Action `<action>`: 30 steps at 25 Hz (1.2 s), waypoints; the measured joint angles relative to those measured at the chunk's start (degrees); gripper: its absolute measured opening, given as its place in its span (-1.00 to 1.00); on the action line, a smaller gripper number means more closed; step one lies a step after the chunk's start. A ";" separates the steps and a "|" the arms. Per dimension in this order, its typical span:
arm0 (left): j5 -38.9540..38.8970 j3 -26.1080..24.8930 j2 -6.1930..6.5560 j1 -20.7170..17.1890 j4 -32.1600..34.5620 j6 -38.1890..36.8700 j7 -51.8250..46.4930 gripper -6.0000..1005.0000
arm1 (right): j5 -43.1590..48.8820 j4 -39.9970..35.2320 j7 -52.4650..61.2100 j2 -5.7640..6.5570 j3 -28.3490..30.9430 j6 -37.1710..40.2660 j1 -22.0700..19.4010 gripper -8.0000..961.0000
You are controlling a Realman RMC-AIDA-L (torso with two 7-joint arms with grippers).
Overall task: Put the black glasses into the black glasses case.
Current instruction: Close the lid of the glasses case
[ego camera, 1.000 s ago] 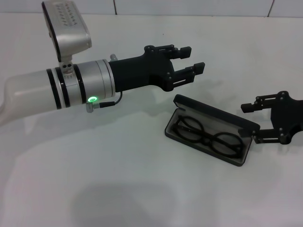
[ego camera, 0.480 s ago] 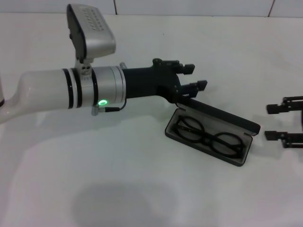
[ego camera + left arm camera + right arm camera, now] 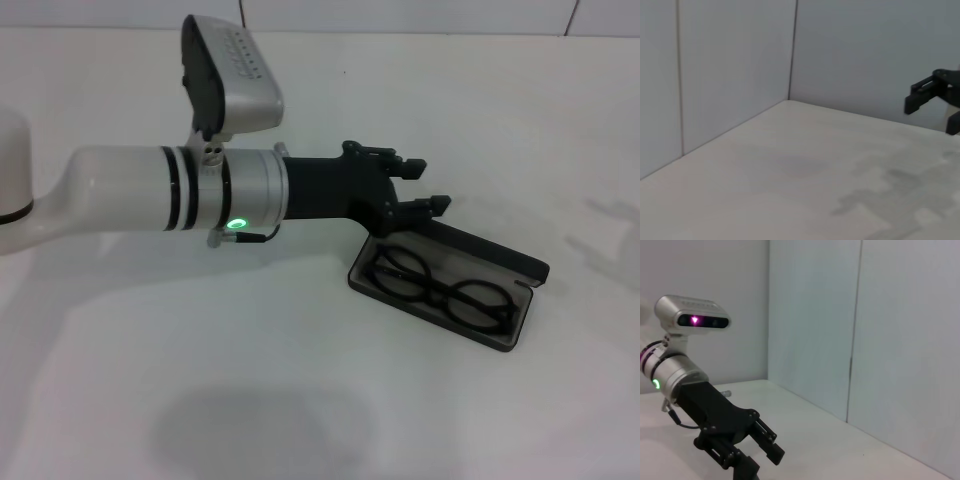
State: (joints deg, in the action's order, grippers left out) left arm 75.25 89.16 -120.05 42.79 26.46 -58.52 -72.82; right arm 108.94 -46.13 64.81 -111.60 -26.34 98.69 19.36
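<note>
Glasses: the black glasses (image 3: 440,290) already lie flat inside the tray of the case, lenses side by side, so they are where the task wants them.
Case: the black glasses case (image 3: 500,336) sits on the white table (image 3: 200,380), well open. Its lid stands up along the far edge, and I think it needs pushing down to finish.
Left claw: your left claw (image 3: 420,185) reaches in from the left, just behind the raised lid, at the end nearest the arm. Its two fingers (image 3: 410,163) are apart and hold nothing. It looks close to the lid, maybe touching, but you cannot tell for sure. I think it is there to tip the lid forward over the glasses.
Watch out: if the lid drops while a glasses arm sticks up, it could pinch, so go slow.
Right claw: it does not show in the head view.
</note>
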 joint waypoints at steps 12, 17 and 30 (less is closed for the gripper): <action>-0.56 5.00 -0.25 1.16 0.67 1.22 -0.82 0.10 | 0.72 -0.46 -0.14 -1.81 -0.38 -1.02 0.36 0.34; -0.20 6.01 -0.19 0.73 0.43 1.27 -0.84 0.10 | 0.78 -0.46 -0.14 -1.94 -0.34 -0.75 0.04 0.36; 0.27 6.57 -0.03 -1.30 0.62 0.92 -0.49 0.10 | 0.83 -0.54 -0.12 -1.80 -0.28 -0.61 0.34 0.39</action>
State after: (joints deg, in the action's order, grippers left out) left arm 75.51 95.73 -120.08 41.48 27.07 -57.60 -73.30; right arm 109.78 -46.67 64.68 -113.40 -26.62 98.08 19.70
